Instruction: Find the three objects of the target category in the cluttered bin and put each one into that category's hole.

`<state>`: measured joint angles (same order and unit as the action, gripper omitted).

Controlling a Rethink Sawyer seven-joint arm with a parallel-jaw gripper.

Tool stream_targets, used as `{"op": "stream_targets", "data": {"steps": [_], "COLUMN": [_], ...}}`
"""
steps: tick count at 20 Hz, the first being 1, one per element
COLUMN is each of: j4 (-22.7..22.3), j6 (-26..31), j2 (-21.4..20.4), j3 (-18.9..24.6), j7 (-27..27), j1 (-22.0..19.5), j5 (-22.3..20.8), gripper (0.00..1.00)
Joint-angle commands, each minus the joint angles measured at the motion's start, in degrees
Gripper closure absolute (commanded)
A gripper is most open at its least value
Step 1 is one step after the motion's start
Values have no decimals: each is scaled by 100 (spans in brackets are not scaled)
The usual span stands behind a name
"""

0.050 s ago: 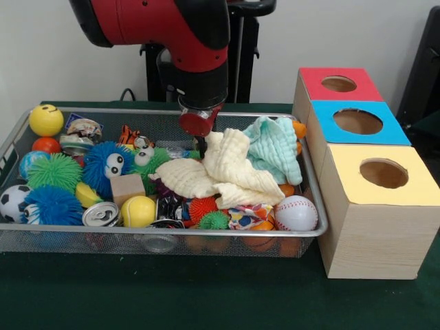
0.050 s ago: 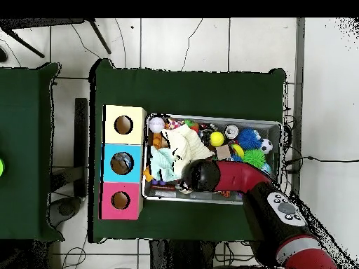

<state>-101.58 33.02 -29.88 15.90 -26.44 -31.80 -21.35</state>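
Even, soft indoor light is falling from above, casting faint shadows under the bin [image 1: 313, 234]. The arm [image 1: 172, 27] is showing mild glare, and nearer objects are looking slightly soft.

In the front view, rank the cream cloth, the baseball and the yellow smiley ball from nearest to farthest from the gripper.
Measured from the gripper:
1. Cream cloth, right under it at the bin's middle.
2. Baseball, front right corner.
3. Yellow smiley ball, far left back corner.
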Motion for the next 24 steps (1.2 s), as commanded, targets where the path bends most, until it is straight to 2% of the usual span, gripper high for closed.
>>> {"op": "stream_targets", "data": {"steps": [1, 18, 24], "j4": [465, 743, 779], "j6": [575, 569, 358], "j2": [272, 470, 602], "j3": [-316, -821, -828], "j7": [-572, -562, -616], "j1": [91, 99, 46], "j5": [-424, -619, -628], "gripper": [0, 0, 0]}}
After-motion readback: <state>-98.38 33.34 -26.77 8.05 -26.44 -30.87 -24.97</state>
